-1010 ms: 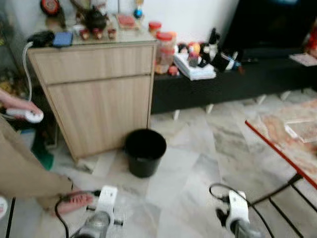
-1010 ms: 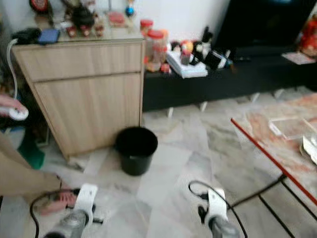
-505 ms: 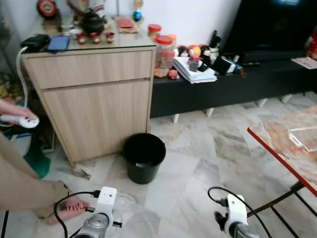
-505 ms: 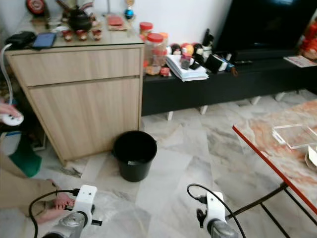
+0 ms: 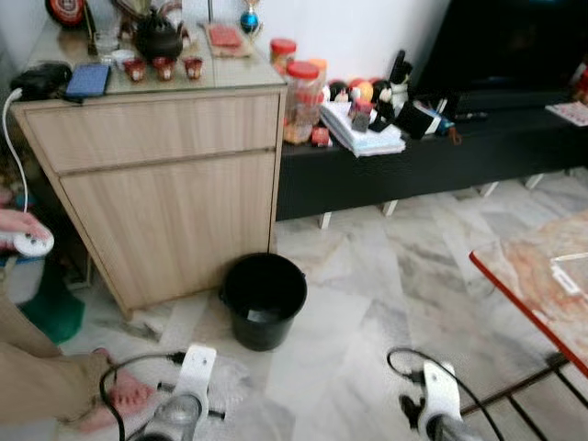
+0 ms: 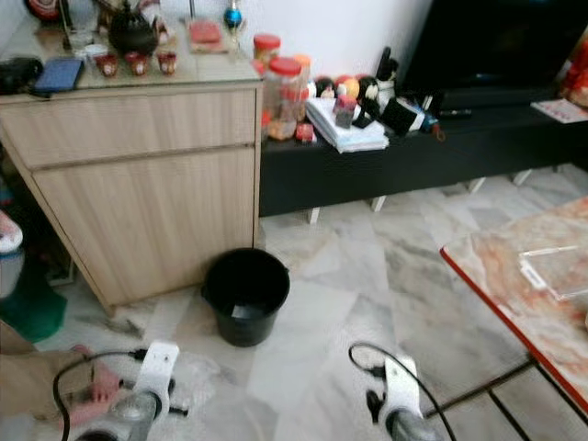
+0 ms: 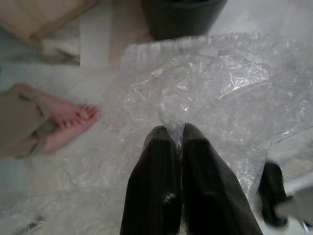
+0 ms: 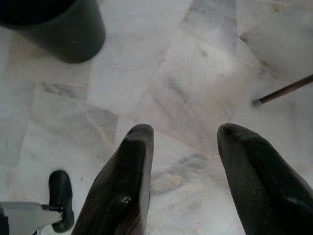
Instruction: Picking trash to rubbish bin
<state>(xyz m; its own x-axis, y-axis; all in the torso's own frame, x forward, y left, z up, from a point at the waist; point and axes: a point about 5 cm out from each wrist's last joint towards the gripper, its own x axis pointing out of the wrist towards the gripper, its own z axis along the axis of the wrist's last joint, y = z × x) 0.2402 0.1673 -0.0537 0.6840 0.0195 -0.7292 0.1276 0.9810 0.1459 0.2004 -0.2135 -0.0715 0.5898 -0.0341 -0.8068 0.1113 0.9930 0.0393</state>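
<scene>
Bin (image 5: pixel 264 299) nearer now; person's foot (image 5: pixel 118 397) beside left pincer (image 7: pixel 177 134).

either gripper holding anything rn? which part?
Left gripper is shut on the bubble wrap, pinching a bunched fold near its middle. Right gripper is open, holding nothing.

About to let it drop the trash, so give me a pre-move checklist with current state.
1. Left gripper shut on bubble wrap: ok.
2. Black rubbish bin upright, mouth open: ok.
3. Wrap over the bin mouth: not ok, bin stands ahead of the gripper.
4. Person's bare foot beside the wrap, near the path: not ok.
5. Right gripper open, empty, over bare floor: ok.
6. Room left inside bin: ok.
</scene>
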